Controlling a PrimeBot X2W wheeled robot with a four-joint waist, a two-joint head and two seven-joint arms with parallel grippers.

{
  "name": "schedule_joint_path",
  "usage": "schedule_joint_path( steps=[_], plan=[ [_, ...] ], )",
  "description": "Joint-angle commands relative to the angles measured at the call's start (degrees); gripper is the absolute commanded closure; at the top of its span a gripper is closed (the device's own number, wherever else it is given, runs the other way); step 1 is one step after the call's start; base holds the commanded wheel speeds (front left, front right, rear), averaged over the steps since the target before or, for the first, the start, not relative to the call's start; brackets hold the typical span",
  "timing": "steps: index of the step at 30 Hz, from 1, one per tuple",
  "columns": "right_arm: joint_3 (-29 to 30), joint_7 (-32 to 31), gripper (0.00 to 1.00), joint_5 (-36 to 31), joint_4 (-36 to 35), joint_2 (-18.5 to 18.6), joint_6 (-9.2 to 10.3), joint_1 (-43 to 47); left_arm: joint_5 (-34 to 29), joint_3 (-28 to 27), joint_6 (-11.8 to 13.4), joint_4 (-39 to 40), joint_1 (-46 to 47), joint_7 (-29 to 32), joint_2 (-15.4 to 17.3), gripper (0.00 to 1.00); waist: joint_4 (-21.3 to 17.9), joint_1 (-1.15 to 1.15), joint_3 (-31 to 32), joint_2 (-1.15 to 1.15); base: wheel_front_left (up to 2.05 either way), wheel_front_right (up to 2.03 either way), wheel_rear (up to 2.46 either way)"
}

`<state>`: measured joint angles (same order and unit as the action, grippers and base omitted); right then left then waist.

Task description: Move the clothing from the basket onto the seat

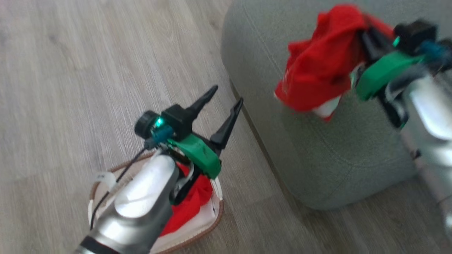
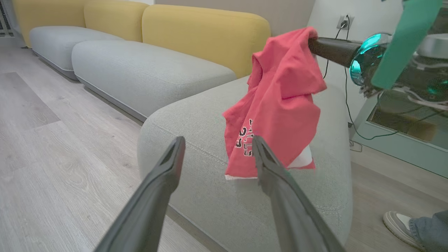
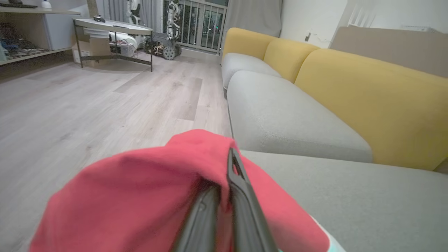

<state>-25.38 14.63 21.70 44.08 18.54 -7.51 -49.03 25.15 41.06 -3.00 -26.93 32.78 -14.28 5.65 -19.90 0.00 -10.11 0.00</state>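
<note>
Clothing (image 2: 280,105), clamped in right gripper (image 3: 227,178), is hanging over seat (image 2: 189,122); left gripper (image 1: 227,94) is hovering, fingers spread, near basket (image 1: 217,215).

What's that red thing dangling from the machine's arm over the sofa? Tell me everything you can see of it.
The red garment is thin, crumpled fabric with dark lettering and a white panel near its lower hem. It hangs limp and bunched, pinched at its top by the shut right end effector, over the rounded corner of the grey seat.

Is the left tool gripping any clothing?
No, the left tool is open and empty; the right tool holds the red garment.
</note>
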Motion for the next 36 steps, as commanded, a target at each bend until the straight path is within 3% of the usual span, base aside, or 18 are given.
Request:
schedule_joint_path(
  steps=[1,8,15,25,30,36],
  plan=[
    [0.32,0.37,1.0,0.08,-1.45,0.61,0.02,-2.95,-0.6,-2.61,0.05,2.23,3.56,-0.71,1.1,0.0,-0.01,0.0,-2.49,0.0,0.0,0.0,0.0],
    [2.06,0.36,1.0,1.17,2.8,2.98,0.02,-13.27,-3.15,-4.3,0.38,4.14,6.61,-0.72,2.14,0.0,3.04,0.0,-9.45,0.0,0.0,0.0,0.0],
    [5.75,-0.21,1.0,0.21,10.0,9.29,0.02,-27.04,-5.97,-4.82,1.26,7.87,10.0,-0.69,4.32,0.0,8.66,0.0,-18.77,0.0,0.0,0.0,0.0],
    [13.93,0.28,1.0,-7.67,19.72,17.41,0.02,-36.06,-8.6,-3.39,2.18,12.66,12.34,-0.66,4.39,0.0,14.86,0.0,-27.0,0.0,0.0,0.0,0.0],
    [19.34,0.34,1.0,-11.83,20.87,17.5,0.02,-34.58,-9.27,-2.75,2.44,13.57,12.67,-0.66,4.19,0.0,15.83,0.0,-28.77,0.0,0.0,0.0,0.0],
    [26.56,0.36,1.0,-17.14,21.94,13.38,0.02,-28.08,-9.36,-2.22,2.53,13.51,12.39,-0.59,4.66,0.0,15.94,0.0,-29.73,0.0,0.0,0.0,0.0]
  ],
)
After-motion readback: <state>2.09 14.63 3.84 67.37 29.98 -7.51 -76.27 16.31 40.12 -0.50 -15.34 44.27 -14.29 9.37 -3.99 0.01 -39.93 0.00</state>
